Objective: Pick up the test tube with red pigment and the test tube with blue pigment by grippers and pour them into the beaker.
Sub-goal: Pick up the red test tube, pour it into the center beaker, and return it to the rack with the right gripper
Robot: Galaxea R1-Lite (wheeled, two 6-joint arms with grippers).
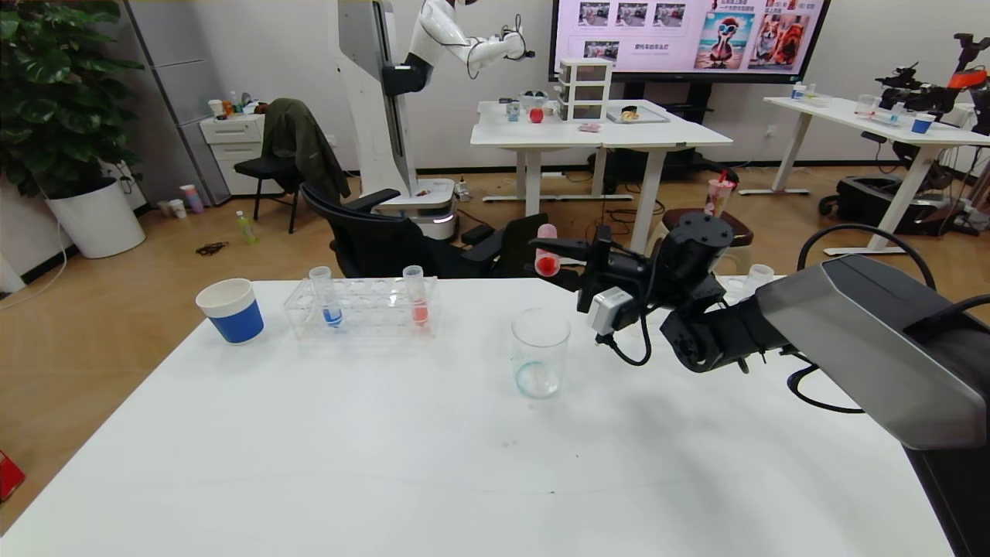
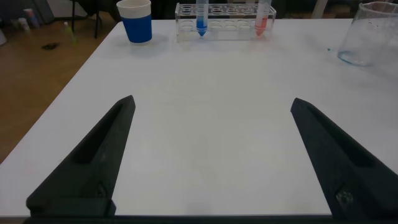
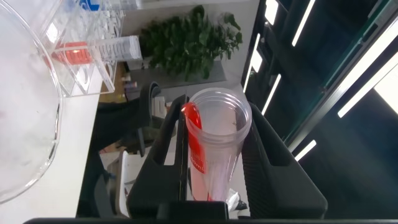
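Observation:
My right gripper (image 1: 551,255) is shut on a test tube with red pigment (image 1: 547,251), held tilted above and just behind the beaker (image 1: 540,362). In the right wrist view the tube (image 3: 214,143) sits between the fingers (image 3: 273,162), with red liquid lying along its wall up to the rim. The beaker (image 3: 34,93) has a faint bluish bottom. The test tube with blue pigment (image 1: 329,298) and another red-orange tube (image 1: 418,298) stand in a clear rack (image 1: 363,313). My left gripper (image 2: 212,99) is open and empty over bare table near the front.
A blue-banded paper cup (image 1: 232,311) stands left of the rack. A small clear cup (image 1: 758,276) stands at the back right, behind my right arm. A black chair (image 1: 379,236) is behind the white table (image 1: 387,464).

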